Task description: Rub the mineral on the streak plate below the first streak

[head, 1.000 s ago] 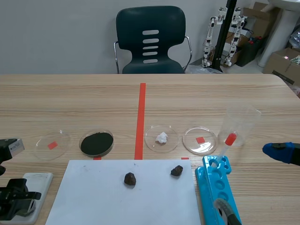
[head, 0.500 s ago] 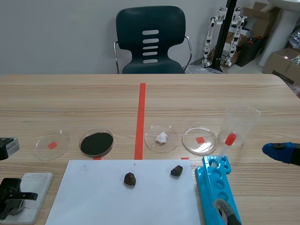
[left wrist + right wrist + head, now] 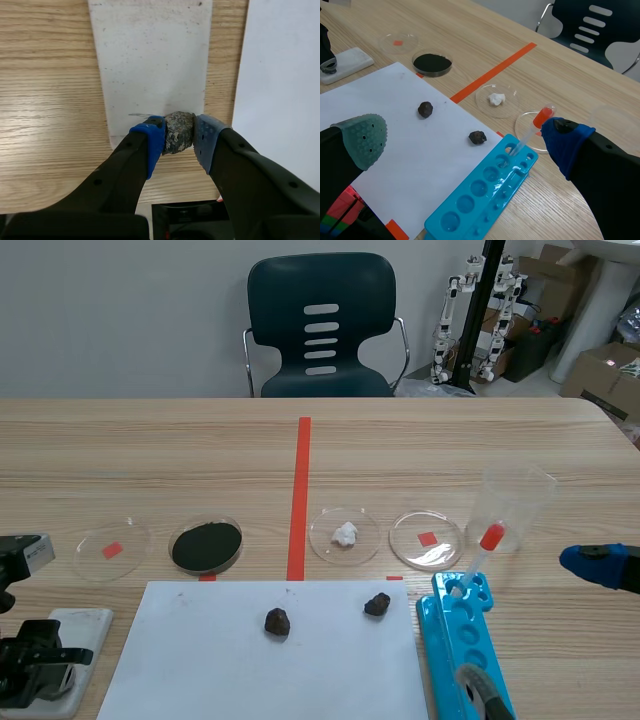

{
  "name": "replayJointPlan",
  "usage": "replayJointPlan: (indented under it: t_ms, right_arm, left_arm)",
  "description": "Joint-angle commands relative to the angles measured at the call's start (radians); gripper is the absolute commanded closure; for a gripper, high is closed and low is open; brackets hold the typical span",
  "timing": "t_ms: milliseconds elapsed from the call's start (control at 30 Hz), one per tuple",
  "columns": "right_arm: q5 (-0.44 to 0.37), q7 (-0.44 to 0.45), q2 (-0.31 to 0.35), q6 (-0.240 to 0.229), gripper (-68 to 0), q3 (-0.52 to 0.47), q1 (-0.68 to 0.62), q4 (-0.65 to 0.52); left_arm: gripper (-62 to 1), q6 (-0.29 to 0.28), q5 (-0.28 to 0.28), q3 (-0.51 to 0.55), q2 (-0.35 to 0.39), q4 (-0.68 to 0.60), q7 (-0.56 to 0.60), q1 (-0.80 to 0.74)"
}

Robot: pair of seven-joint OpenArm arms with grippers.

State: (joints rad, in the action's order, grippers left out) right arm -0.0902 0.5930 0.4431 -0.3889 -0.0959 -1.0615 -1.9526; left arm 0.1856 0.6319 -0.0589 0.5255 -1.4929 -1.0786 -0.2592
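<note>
Fingers of our left gripper are clamped on the mineral, a rough grey-brown stone held by its two sides between the blue pads. It sits at the near edge of the white streak plate; we cannot tell whether it touches the plate. A faint thin line runs just beside the stone, and we cannot say for sure that it is the first streak.

We judge the main risk to be lack of room. With the stone so close to the plate's edge, a stroke drawn toward us would run off onto the wooden surface and leave little or no mark. A stroke that starts too far forward could fall on the faint line instead of below it.

The hold is a second worry. The pads meet an uneven stone, so a firm press could twist it or squeeze it out. Too light a press may leave nothing to read.

Nothing holds the plate down, so a sideways rub could push it along the surface, perhaps against the white paper just beside it.

Our right gripper hangs well apart over the far side, fingers spread wide and empty, above the blue tray. From there it does nothing to steady the plate.
</note>
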Motion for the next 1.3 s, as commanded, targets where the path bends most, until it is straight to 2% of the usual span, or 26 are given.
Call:
replayJointPlan:
  t_ms: [0,100,233,333,400,467,567,633,700,733,867,933,1000,1067,1200,1267]
  right_arm:
    - [-0.011,0.014,0.000,0.000,-65.3,-0.001,0.000,-0.012]
    - [-0.011,0.014,0.000,0.000,-65.3,-0.001,0.000,-0.012]
    - [-0.011,0.014,0.000,0.000,-65.3,-0.001,0.000,-0.012]
    - [-0.011,0.014,0.000,0.000,-65.3,-0.001,0.000,-0.012]
    - [-0.011,0.014,0.000,0.000,-65.3,-0.001,0.000,-0.012]
    - [-0.011,0.014,0.000,0.000,-65.3,-0.001,0.000,-0.012]
    - [-0.011,0.014,0.000,0.000,-65.3,-0.001,0.000,-0.012]
    - [-0.011,0.014,0.000,0.000,-65.3,-0.001,0.000,-0.012]
    - [-0.011,0.014,0.000,0.000,-65.3,-0.001,0.000,-0.012]
    - [-0.011,0.014,0.000,0.000,-65.3,-0.001,0.000,-0.012]
    - [-0.011,0.014,0.000,0.000,-65.3,-0.001,0.000,-0.012]
    - [-0.011,0.014,0.000,0.000,-65.3,-0.001,0.000,-0.012]
    - [-0.011,0.014,0.000,0.000,-65.3,-0.001,0.000,-0.012]
    - [-0.011,0.014,0.000,0.000,-65.3,-0.001,0.000,-0.012]
    - [-0.011,0.014,0.000,0.000,-65.3,-0.001,0.000,-0.012]
    - [-0.011,0.014,0.000,0.000,-65.3,-0.001,0.000,-0.012]
  left_arm:
    - [-11.6,0.041,-0.100,0.000,0.005,0.009,-0.022,-0.006]
    - [-11.6,0.068,-0.170,0.000,0.005,0.009,-0.042,-0.006]
    - [-11.6,0.067,-0.168,0.000,0.004,0.009,-0.040,-0.006]
    - [-11.6,0.043,-0.086,0.000,0.004,0.009,-0.023,-0.006]
    - [-11.6,-0.015,0.002,0.000,0.004,0.009,-0.006,-0.006]
    - [-11.6,-0.050,0.057,0.000,0.004,0.009,0.008,-0.006]
    - [-11.6,-0.077,0.095,0.000,0.004,0.009,0.014,-0.006]
    - [-11.6,-0.077,0.098,0.000,0.005,0.009,0.016,-0.006]
    - [-11.6,-0.063,0.060,0.000,0.005,0.009,0.013,-0.006]
    - [-11.6,-0.031,0.005,0.000,0.006,0.009,0.003,-0.006]
    - [-11.6,0.049,-0.131,0.003,0.013,0.009,-0.038,-0.006]
    - [-11.6,0.068,-0.166,0.003,0.016,0.008,-0.046,-0.006]
    - [-11.6,0.068,-0.165,0.003,0.018,0.008,-0.045,-0.006]
    - [-11.6,0.062,-0.137,0.003,0.018,0.008,-0.041,-0.006]
    - [-11.6,-0.029,0.032,0.003,0.018,0.008,-0.012,-0.006]
    - [-11.6,-0.061,0.077,0.003,0.018,0.008,-0.010,-0.006]
